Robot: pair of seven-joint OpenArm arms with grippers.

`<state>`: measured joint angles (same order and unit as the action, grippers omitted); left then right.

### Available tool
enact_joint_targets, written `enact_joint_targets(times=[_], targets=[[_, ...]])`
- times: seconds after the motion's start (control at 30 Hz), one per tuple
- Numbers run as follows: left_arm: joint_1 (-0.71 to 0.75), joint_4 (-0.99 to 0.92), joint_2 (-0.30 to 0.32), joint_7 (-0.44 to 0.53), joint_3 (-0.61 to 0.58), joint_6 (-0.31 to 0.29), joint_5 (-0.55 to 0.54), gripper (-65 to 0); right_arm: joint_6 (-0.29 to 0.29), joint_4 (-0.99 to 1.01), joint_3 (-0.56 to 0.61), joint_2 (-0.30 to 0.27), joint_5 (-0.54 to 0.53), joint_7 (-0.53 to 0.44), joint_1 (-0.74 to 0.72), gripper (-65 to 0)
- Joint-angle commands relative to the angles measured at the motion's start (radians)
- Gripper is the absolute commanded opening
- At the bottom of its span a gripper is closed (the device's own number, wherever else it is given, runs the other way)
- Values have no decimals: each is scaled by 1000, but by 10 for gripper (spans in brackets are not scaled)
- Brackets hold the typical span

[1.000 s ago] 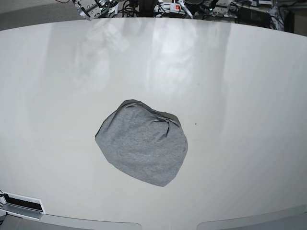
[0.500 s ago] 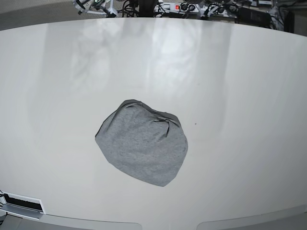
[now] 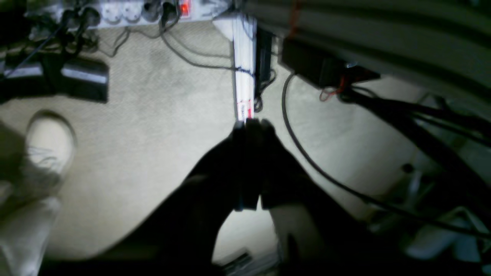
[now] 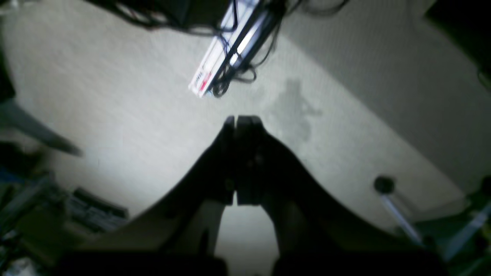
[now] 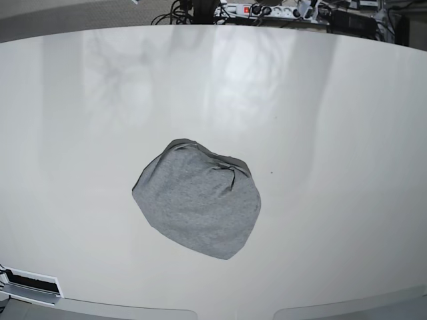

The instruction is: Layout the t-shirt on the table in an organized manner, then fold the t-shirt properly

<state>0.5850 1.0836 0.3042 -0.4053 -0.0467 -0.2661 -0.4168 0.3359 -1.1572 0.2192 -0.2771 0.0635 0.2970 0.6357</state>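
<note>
Carpet and cables fill both wrist views; neither shows the table. Shirt lies bunched mid-table, no clear long axis. Left gripper and right gripper both pressed together, empty, off the table; I can't judge which is nearer

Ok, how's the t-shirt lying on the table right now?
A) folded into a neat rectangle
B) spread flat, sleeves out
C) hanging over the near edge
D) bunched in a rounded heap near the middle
D: the t-shirt sits as a crumpled, rounded grey mound near the middle of the table, with no sleeves laid out and neither gripper near it.
</note>
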Motion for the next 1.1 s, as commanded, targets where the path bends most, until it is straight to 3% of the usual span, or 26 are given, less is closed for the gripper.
enact_joint_targets(times=[0.0, 0.27, 0.43, 0.53, 0.63, 0.73, 0.83, 0.93, 1.0, 1.07], targets=[[45, 60, 26, 0, 1, -10, -8, -650, -2, -72, -3, -26, -16, 15, 45, -650], [250, 540, 151, -116, 62, 16, -8, -650, -163, -620, -5, -133, -23, 243, 299, -650], [344, 797, 167, -161, 250, 10, -8, -650, -251, -924, -58, -181, 70, 291, 435, -650], [371, 910, 167, -161, 389, -21, -74, -650, -266, -1078, -150, -180, 101, 282, 497, -650], [349, 986, 167, -161, 509, -51, -177, -650, -250, -1197, -254, -180, 90, 233, 508, -650], [291, 1026, 167, -161, 584, -103, -227, -650, -209, -1199, -336, -180, 68, 89, 482, -650], [209, 1027, 167, -161, 602, -129, -240, -650, -127, -1199, -369, -180, -24, -14, 400, -650], [110, 1022, 166, -158, 590, -145, -240, -650, 22, -1199, -362, -180, -149, -26, 253, -650], [43, 1022, 164, -152, 572, -146, -240, -650, 51, -1199, -333, -180, -230, -26, 144, -650], [-8, 1022, 161, -152, 542, -145, -238, -650, 44, -1199, -288, -166, -249, -26, 58, -650]])
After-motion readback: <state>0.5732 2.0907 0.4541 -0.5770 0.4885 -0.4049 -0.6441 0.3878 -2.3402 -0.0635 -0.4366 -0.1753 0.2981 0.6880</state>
